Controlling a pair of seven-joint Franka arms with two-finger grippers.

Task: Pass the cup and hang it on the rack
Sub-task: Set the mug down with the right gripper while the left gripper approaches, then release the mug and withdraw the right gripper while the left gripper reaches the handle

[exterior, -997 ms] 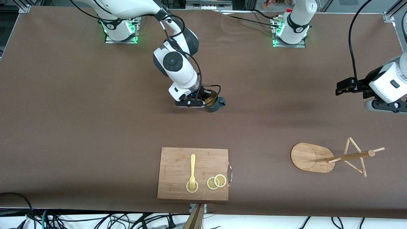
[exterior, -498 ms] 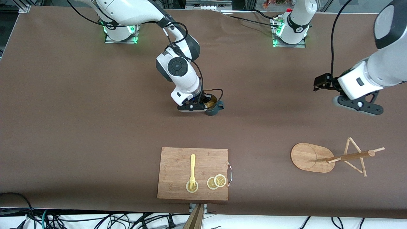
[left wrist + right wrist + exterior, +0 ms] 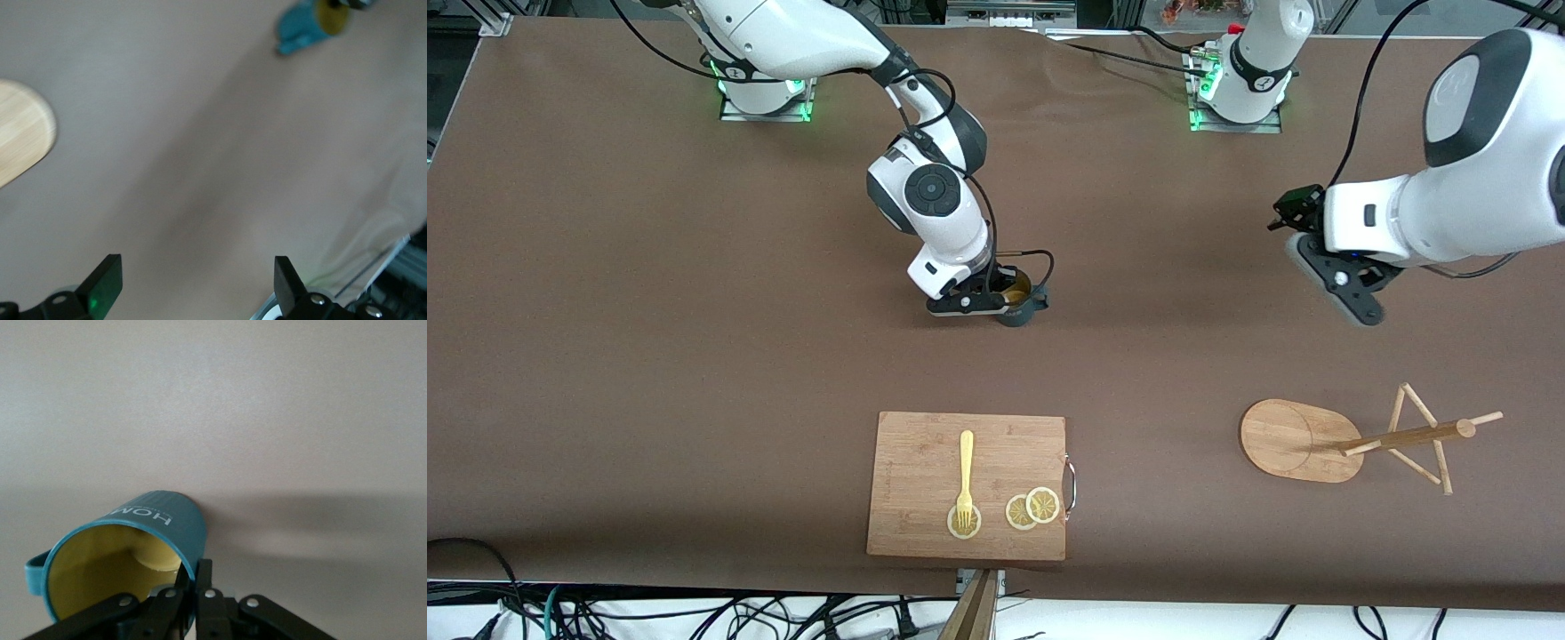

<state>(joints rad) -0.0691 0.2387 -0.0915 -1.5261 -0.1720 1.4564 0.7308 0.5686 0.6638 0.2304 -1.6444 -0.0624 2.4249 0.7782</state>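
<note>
The dark teal cup [image 3: 1021,305] with a yellow inside is near the middle of the table, its handle pointing toward the left arm's end. My right gripper [image 3: 999,300] is shut on its rim, one finger inside and one outside, as the right wrist view shows on the cup [image 3: 133,540] and gripper [image 3: 197,581]. I cannot tell whether the cup touches the table. My left gripper [image 3: 1356,298] is open and empty, over bare table between the cup and the rack [image 3: 1303,440]. The left wrist view shows the open left gripper [image 3: 197,288], the cup [image 3: 308,25] and the rack's base [image 3: 20,133].
A wooden cutting board [image 3: 925,453] with a metal handle lies near the front edge, nearer to the front camera than the cup. It carries a yellow fork [image 3: 965,476] and lemon slices [image 3: 1032,508]. The rack is at the left arm's end, level with the board.
My left arm has swung in from the table's end toward the middle, its gripper turning. My right gripper has shifted slightly lower in the front view with the cup.
</note>
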